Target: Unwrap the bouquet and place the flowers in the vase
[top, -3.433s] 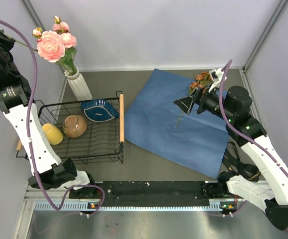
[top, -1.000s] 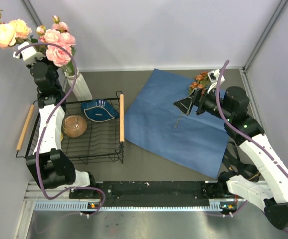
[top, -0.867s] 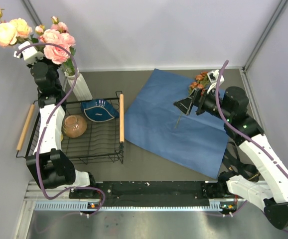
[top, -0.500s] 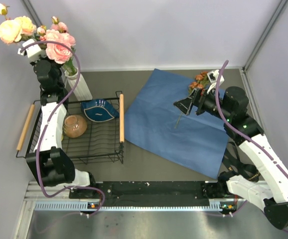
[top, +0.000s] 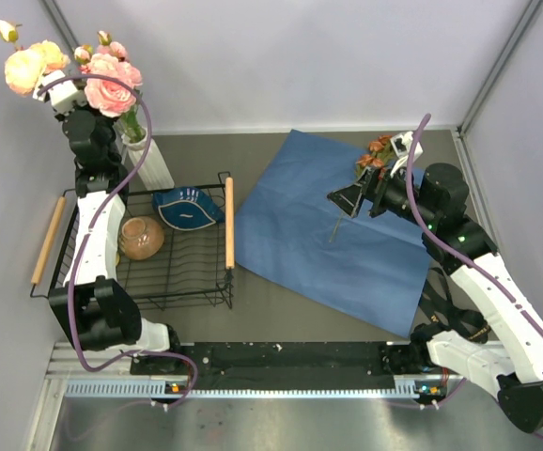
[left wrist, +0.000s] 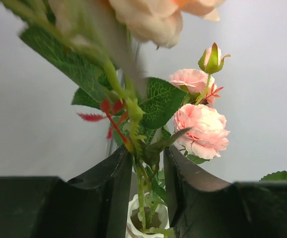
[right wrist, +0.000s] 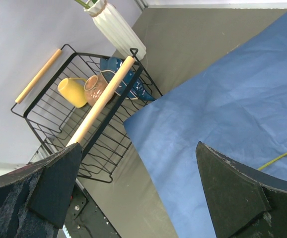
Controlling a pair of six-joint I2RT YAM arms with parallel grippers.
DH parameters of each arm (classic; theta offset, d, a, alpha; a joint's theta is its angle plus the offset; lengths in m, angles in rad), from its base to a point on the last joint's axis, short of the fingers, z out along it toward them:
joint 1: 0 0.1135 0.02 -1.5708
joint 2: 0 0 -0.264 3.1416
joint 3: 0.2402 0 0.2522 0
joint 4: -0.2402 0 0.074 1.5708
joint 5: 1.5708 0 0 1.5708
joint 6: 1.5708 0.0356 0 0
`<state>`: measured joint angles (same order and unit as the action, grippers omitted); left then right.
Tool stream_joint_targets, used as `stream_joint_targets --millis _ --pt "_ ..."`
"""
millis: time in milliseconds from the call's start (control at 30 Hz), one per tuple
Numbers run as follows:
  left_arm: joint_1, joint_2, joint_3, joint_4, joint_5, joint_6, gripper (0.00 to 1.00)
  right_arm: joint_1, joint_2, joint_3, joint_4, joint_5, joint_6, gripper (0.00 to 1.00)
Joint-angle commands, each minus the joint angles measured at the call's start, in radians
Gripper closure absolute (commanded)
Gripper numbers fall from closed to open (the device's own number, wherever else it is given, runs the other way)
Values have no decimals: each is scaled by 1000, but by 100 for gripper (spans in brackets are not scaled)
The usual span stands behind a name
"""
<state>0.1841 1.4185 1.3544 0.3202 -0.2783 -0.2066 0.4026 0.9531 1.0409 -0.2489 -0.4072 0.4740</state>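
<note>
The white ribbed vase [top: 149, 162] stands at the back left with pink flowers [top: 110, 83] in it. My left gripper [top: 107, 120] hangs just above its rim [left wrist: 133, 223]. Its jaws [left wrist: 146, 151] stand a little apart, open, and the green stem of a peach flower [top: 27, 68] runs down between them into the vase mouth. The blue paper [top: 318, 235] lies flat and unwrapped on the right. Rust-orange flowers [top: 377, 150] lie at its far edge, and one stem [right wrist: 282, 156] shows in the right wrist view. My right gripper [top: 358, 188] hovers wide open over the paper [right wrist: 223, 99], holding nothing.
A black wire rack [top: 140, 272] with wooden handles [top: 229, 221] sits in front of the vase. It holds a blue dish [top: 185, 209], a brown bowl [top: 141, 238] and a yellow cup [right wrist: 73, 92]. The left arm rises over the rack's left side.
My left arm brought the peach flower over to the vase and lowered it; its jaws have just parted from shut. The right arm has not moved.
</note>
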Motion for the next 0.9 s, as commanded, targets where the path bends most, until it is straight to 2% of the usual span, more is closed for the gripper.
stream_joint_targets --millis 0,167,300,433,567,600,733,867 --pt "-2 3 49 23 -1 15 62 -10 -10 7 30 -8 -2 1" --pt "-6 -6 48 3 10 21 54 -10 -10 7 30 -10 0 1" --pt "-8 -21 37 -16 10 19 38 -10 -8 8 28 -12 0 1" --pt "-6 -35 32 -41 11 13 29 -10 -10 10 28 -15 2 1" --pt "-8 -53 26 -92 16 4 6 -11 -10 10 28 -15 3 1" --pt "-6 -58 19 -104 10 0 4 -11 -10 11 28 -16 2 1" --pt "-8 -75 6 -147 10 -11 3 -11 -13 10 28 -16 3 1" --pt "-8 -85 15 -207 13 -25 10 -11 -11 10 28 -19 3 1"
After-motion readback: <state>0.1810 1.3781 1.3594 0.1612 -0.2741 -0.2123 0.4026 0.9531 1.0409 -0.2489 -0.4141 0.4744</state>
